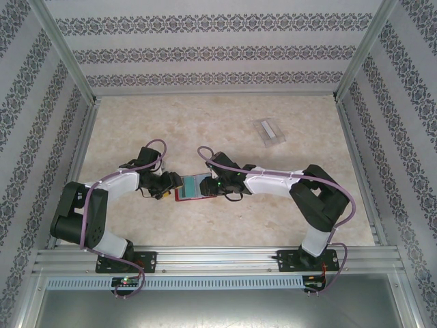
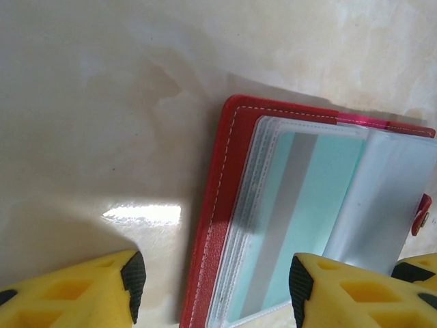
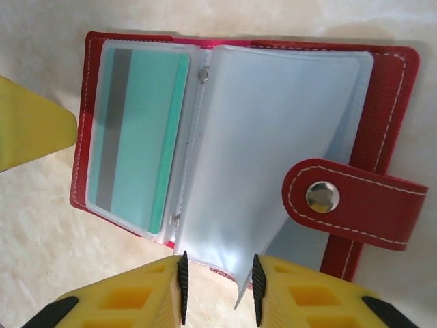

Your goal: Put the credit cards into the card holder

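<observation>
**Inspector:** Stage of the job?

**Assessor:** Judged late. Located the card holder (image 1: pixel 270 132), the open red wallet, between the hands, and a clear plastic box toward the far right of the table (image 1: pixel 225 123), standing alone, well apart from both hands. Saw no teal through its clear walls from above, but counted the card in the wallet as delivered.

**Inspector:** Whereabouts of the cards?

**Assessor:** Found one teal card (image 3: pixel 136 137), grey stripe up, tucked inside a clear sleeve of the open red wallet (image 3: pixel 392 82), on the page nearer the left hand. Placed the wallet near the middle of the table, between the two hands. Cannot vouch for further cards in the sleeves beneath.

**Inspector:** State of the hands?

**Assessor:** Left hand (image 2: pixel 217 280): open wide and empty, straddling the wallet's outer edge, one finger over bare table, the other over the sleeved card. Right hand (image 3: pixel 218 287): jaws narrow, set at the near edge of a loose clear leaf (image 3: pixel 273 150), with its corner hanging between them. Cannot tell whether clamped on that leaf or merely close to it.

**Inspector:** Left to do?

**Assessor:** Little, by estimate: leave the card in its sleeve, settle the loose leaf, then close the holder.

**Inspector:** Obstructions?

**Assessor:** Noted the loose leaf arching over the right page and the snap strap (image 3: pixel 348 198) folded in across the right cover. Expect the slick leaf to resist a two-finger pull, and the light wallet to slide unless pinned.
</observation>
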